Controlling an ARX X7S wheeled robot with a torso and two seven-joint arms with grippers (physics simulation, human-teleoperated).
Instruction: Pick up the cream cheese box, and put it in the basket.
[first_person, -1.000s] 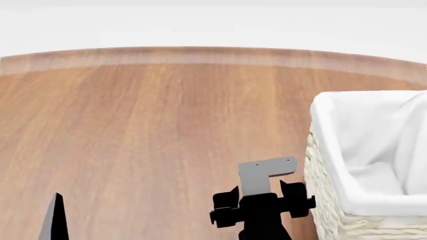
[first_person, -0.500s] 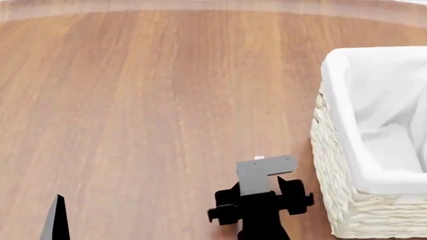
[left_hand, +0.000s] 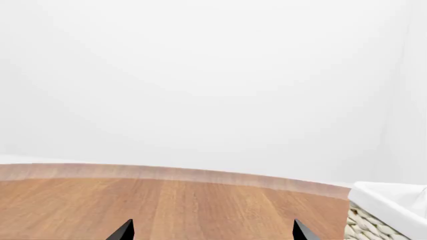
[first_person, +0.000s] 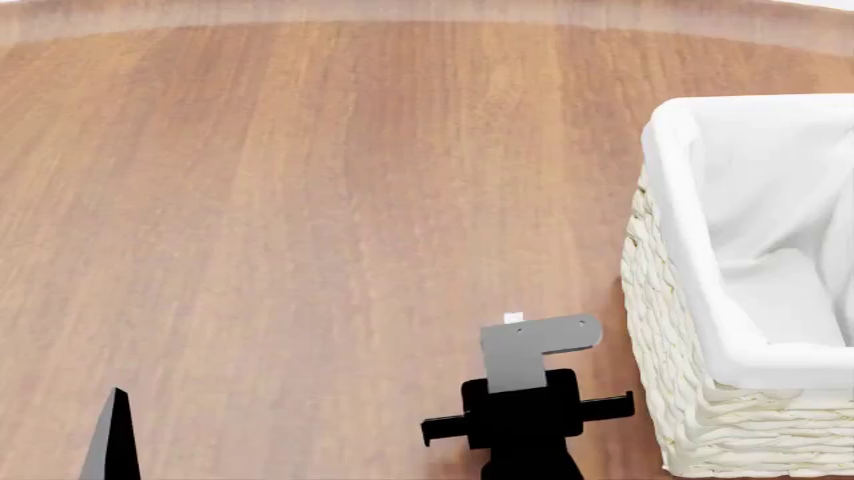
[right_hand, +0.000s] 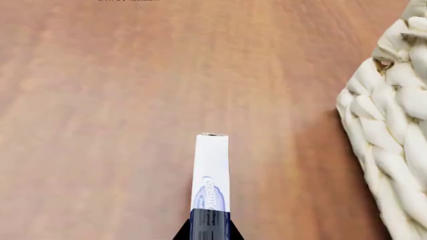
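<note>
The right pincer is closed on the cream cheese box, gripping one narrow end so the thin carton stands on edge and juts forward past the fingertips; a little blue print shows just ahead of the grip. Held this way, the flat box looks ready to be carried over a rim and released rather than slid along the wood. In the head view only a sliver of the box peeks out at twelve o'clock from the grey bracket of the right arm, above the bare counter.

The basket stands at about three o'clock from the right pincer, near but not touching it, its woven wall facing the arm and its white liner folded over the rim. The box is still outside it, so by my reading the lift is done and the carry across remains.

The left pincer shows only two dark tips set apart with nothing between them, so it is open and idle.

The counter is smooth brown wood with a paler far edge, and behind it the room is plain white.
</note>
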